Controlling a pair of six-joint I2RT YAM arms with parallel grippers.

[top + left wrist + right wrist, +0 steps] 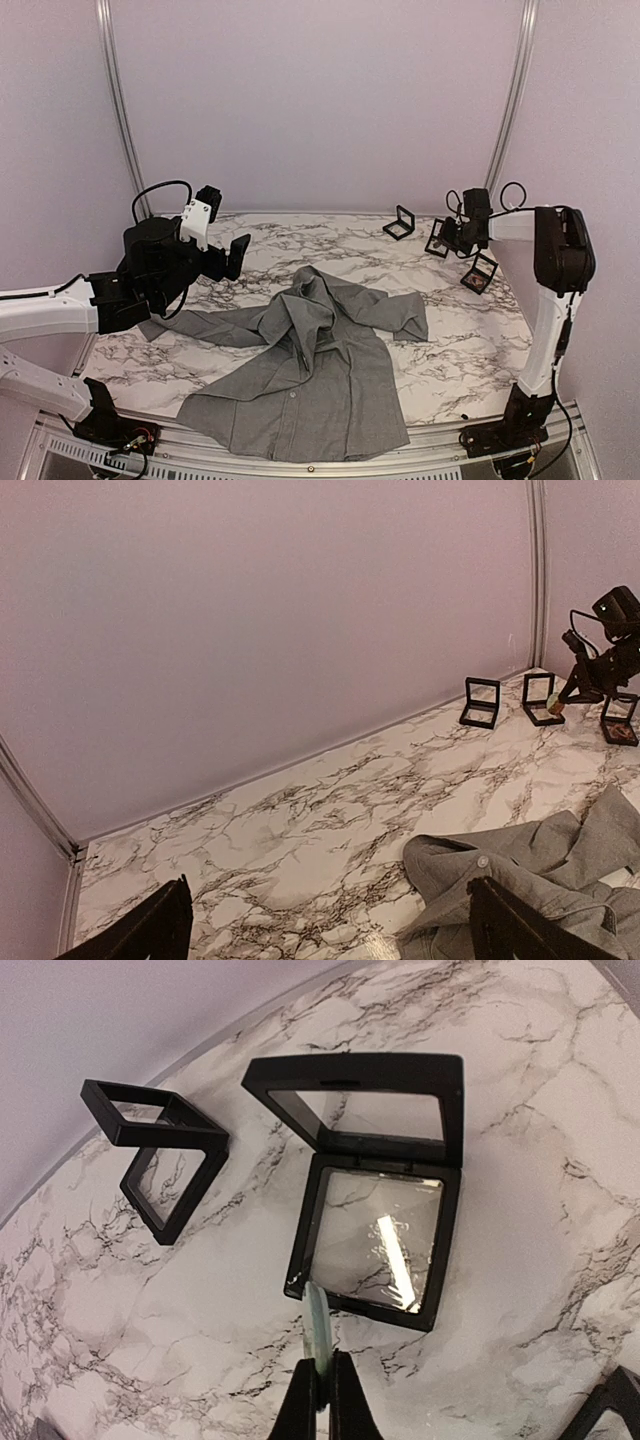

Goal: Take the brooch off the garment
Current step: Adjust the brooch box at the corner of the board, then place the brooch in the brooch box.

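The garment (300,380), a grey button-up shirt, lies crumpled on the marble table's near middle, and its collar and a button show in the left wrist view (540,870). The brooch (318,1325), a pale green disc seen edge-on, is off the garment and pinched in my shut right gripper (322,1385). It hangs over the near rim of an open black display case (375,1230) at the back right (438,243). My left gripper (225,228) hovers open and empty above the table left of the shirt, its fingers wide apart (330,915).
Another open black case (400,223) stands to the left of the brooch's case (160,1150). A third case (480,272) on the right holds something brownish. The back wall and its metal frame posts close off the table.
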